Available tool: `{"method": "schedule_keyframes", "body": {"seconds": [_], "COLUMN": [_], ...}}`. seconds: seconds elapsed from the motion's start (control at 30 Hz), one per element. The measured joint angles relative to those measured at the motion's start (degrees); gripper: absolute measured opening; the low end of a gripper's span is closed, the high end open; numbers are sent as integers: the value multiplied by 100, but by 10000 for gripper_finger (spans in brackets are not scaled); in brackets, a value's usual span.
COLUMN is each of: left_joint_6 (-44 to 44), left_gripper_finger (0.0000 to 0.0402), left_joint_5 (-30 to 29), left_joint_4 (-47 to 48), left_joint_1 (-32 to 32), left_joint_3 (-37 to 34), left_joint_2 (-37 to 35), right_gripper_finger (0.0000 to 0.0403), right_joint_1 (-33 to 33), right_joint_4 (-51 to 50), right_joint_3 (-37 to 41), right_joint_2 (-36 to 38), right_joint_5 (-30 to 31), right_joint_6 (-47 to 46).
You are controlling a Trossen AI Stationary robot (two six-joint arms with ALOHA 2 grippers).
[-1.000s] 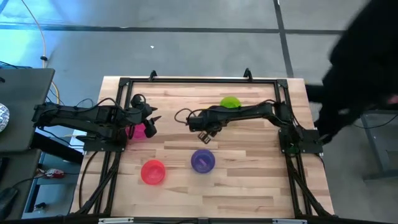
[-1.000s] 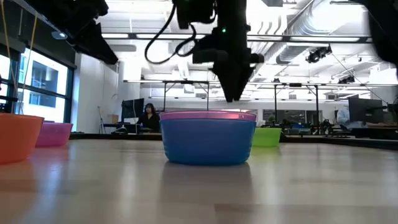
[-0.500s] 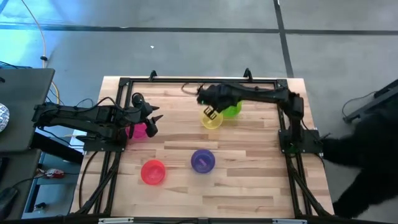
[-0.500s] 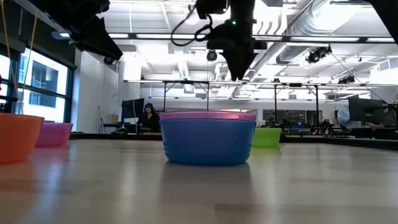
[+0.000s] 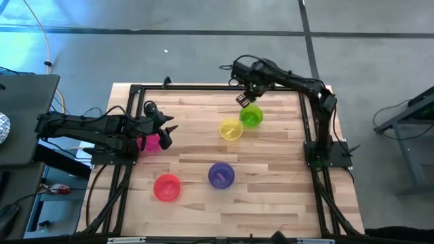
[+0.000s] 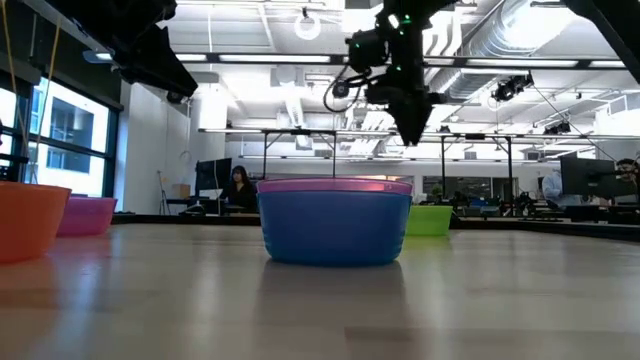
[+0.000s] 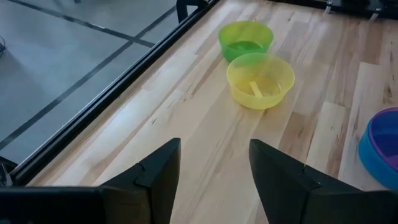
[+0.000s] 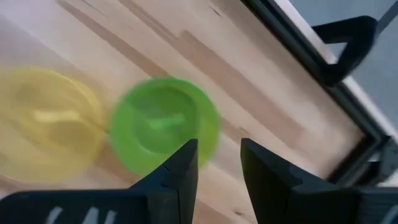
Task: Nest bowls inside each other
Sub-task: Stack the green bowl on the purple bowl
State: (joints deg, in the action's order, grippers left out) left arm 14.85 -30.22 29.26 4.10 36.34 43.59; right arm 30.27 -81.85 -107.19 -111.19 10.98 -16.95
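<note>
From above, the right claw hangs over the far edge of the tabletop, just beyond the green bowl, its fingers spread and holding nothing. The yellow bowl sits touching the green bowl on the near side. The purple bowl, nested in a blue one, stands nearer the front, well apart from the green bowl, and the red bowl lies beside it. The left claw waits at the left edge over the pink bowl.

At table height, the blue bowl with a purple rim stands in front; the green bowl shows behind it.

In the left wrist view, the left claw is spread wide and empty, facing the yellow bowl and the green bowl behind it.

In the right wrist view, the right claw is parted above the green bowl, with the yellow bowl next to it.
</note>
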Motion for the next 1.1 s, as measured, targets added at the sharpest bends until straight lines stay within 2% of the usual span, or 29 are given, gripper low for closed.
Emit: {"method": "schedule_keyframes", "body": {"seconds": [0.27,0.53,0.83,1.1], "left_joint_6": [95,419,816,859], "left_gripper_finger": [181,181,181,181], "left_joint_5": [-2,-28,-46,-120], "left_joint_4": [-5,-14,-187,-414], "left_joint_1": [0,0,-1,0], "left_joint_3": [0,0,0,0], "left_joint_2": [0,0,1,0], "right_gripper_finger": [114,114,114,114], "right_joint_1": [246,246,634,965], "right_joint_4": [24,1161,1742,1918], "right_joint_3": [1012,1926,2037,2037], "right_joint_2": [-2,-3,-3,-3], "right_joint_5": [-37,-254,-290,-944], "right_joint_6": [1551,2469,2814,3022]}}
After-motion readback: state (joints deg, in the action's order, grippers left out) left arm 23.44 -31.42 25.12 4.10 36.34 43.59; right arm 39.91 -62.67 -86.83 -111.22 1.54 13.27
